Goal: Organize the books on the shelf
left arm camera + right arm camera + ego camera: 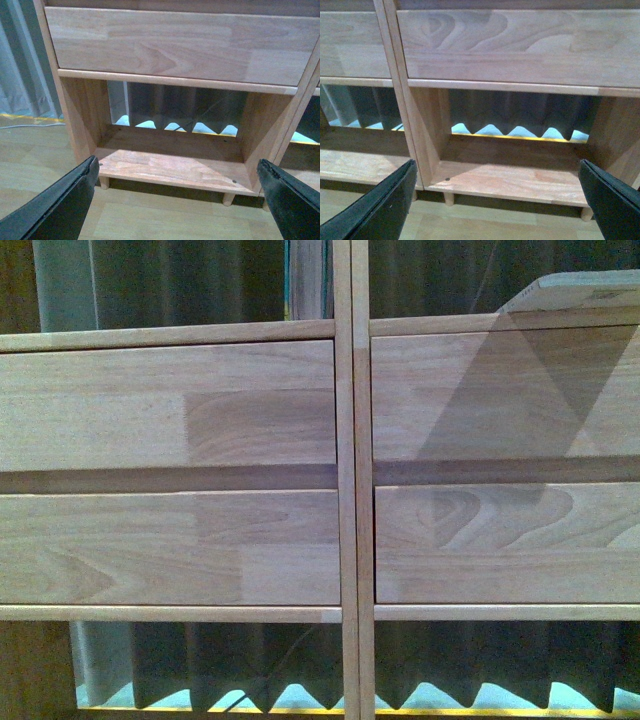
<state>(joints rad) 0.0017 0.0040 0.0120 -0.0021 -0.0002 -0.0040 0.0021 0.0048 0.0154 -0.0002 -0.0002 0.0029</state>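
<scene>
The light-wood shelf [352, 480] fills the front view, with four drawer fronts and a central double upright. A book with a teal edge [308, 280] stands upright in the open compartment above the left drawers, against the upright. A pale flat book-like slab [585, 292] lies in the upper right compartment; its cover is not visible. Neither gripper shows in the front view. My left gripper [177, 200] is open and empty, low before the shelf's [170, 40] bottom left compartment. My right gripper [497, 200] is open and empty before the shelf's [520, 45] bottom right compartment.
Dark pleated curtain [200, 660] hangs behind the open compartments. Short peg legs [228, 198] hold the shelf above a pale wood floor [150, 220]. A yellow strip [520, 137] runs along the floor behind the shelf.
</scene>
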